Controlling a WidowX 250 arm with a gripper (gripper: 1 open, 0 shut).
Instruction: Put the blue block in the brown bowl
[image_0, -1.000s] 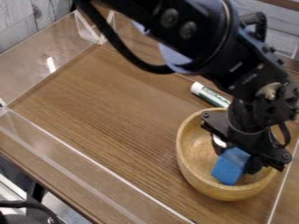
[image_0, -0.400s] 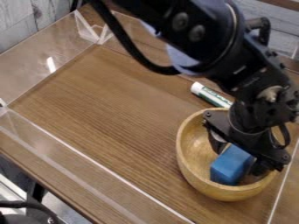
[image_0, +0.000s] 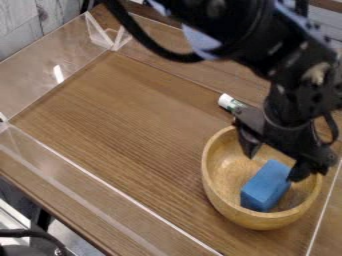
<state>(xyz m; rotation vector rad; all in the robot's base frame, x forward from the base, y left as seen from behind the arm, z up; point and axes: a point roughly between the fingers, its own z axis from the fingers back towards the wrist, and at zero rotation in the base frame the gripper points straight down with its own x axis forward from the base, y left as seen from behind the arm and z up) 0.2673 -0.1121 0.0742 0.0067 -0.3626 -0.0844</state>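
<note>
On wood table (image_0: 120, 120), blue block (image_0: 266, 186) lies inside brown bowl (image_0: 230, 200).

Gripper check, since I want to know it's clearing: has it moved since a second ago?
Yes. The gripper has risen off the blue block, which lies in the brown bowl.

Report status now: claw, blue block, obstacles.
Claw open, above the bowl. Blue block lying inside brown bowl, free. Nothing in the way.
</note>
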